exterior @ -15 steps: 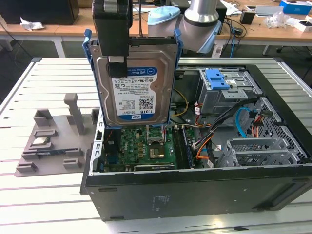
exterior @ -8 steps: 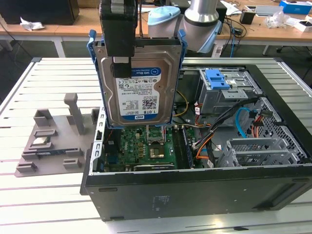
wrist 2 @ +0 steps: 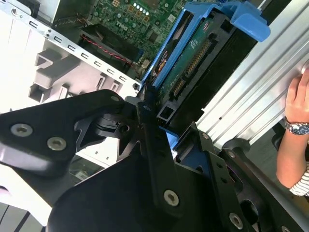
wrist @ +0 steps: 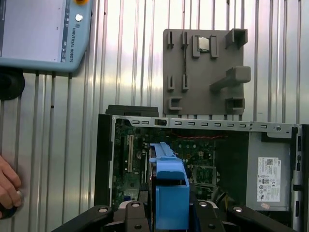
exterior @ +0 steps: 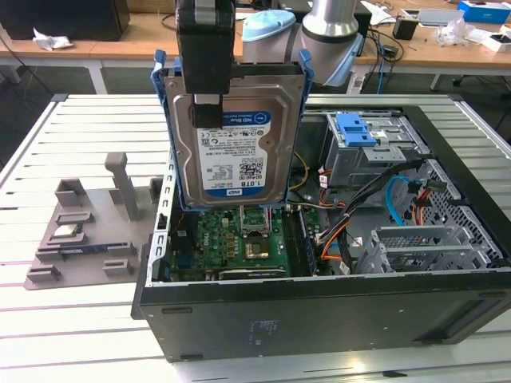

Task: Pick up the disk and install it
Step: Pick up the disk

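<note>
One disk point(exterior: 233, 155) hangs in the tool point(exterior: 207, 110) above the case point(exterior: 319, 315).

Disk point(exterior: 231, 152): silver metal, blue plastic bracket point(wrist: 171, 193); table point(exterior: 80, 335) ribbed metal; fixture point(exterior: 88, 239) matt grey plastic.

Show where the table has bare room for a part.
Free: aluminium table slats between the grey plastic fixture plate and the near edge, at the exterior view's left; the strip between that plate and the pale teach pendant in the first wrist view. Crowded: the open black computer case, with the silver blue-bracketed disk held over it by the black end effector.
</note>
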You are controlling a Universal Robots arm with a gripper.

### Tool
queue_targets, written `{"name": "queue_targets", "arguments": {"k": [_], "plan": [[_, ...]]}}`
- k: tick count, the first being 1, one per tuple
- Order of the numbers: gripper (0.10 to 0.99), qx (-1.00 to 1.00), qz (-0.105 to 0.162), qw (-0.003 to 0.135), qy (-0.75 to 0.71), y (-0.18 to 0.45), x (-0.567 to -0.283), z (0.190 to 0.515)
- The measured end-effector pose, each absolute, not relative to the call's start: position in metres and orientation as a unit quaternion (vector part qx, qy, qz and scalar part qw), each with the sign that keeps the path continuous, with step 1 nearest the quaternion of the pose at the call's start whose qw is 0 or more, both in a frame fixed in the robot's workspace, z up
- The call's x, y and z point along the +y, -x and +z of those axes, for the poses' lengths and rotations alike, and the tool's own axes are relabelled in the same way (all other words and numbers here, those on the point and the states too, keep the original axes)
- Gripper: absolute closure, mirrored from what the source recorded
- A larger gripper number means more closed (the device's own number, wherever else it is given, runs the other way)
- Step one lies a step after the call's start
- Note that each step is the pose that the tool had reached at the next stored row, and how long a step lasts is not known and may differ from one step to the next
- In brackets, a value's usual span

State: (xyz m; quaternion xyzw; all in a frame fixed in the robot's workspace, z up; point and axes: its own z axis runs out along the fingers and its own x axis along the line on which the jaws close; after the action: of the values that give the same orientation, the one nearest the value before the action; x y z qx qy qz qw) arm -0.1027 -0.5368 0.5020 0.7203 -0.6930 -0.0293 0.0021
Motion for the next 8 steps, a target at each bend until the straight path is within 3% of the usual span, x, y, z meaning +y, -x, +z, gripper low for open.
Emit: {"name": "queue_targets", "arguments": {"k": [8], "plan": [[0.718,-0.693,-0.029,0.002,-0.72,0.0956,-0.5368,0.5012]]}}
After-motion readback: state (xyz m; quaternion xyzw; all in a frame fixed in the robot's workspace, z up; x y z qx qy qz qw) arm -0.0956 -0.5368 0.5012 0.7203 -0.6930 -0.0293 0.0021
